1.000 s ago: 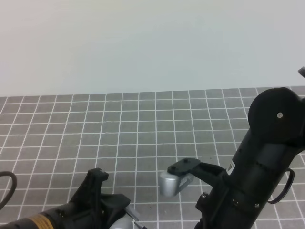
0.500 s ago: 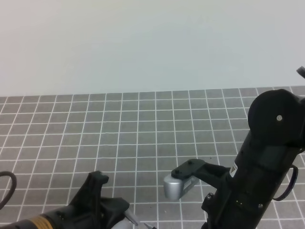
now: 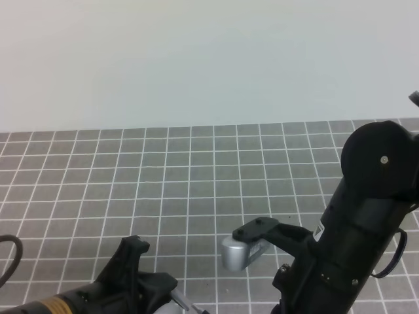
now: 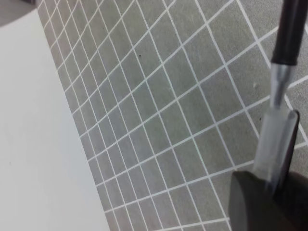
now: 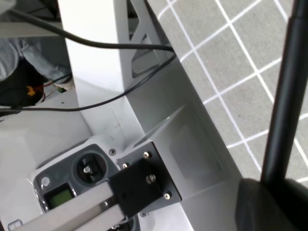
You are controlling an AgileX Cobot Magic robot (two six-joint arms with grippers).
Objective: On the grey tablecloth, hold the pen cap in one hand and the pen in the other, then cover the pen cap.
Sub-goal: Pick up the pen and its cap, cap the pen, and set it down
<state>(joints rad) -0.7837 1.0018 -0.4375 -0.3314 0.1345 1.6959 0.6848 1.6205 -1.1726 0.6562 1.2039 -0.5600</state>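
Two arms are reaching in from the near edge of the grey tablecloth [image 3: 196,170], one at seven o'clock in the high view and the other at four o'clock. Both grippers are sitting below the edge of that view.

From the right wrist, the right gripper [image 5: 273,202] is showing at five o'clock, its jaws clamping the lower end of the pen [image 5: 284,96]. The slim black shaft is rising from them toward one o'clock, above the cloth. Behind it, at nine o'clock, a white stand [image 5: 91,57] is carrying black cables [image 5: 110,45].

From the left wrist, the left gripper [image 4: 276,190] is sitting at five o'clock. The pen is coming down from one o'clock, its silvery tip pointing at the jaws. Those jaws are closing on a short dark piece that I take for the pen cap [image 4: 290,142], with a pale translucent strip lying in front of it. I cannot tell whether the tip is entering the cap or only meeting it.
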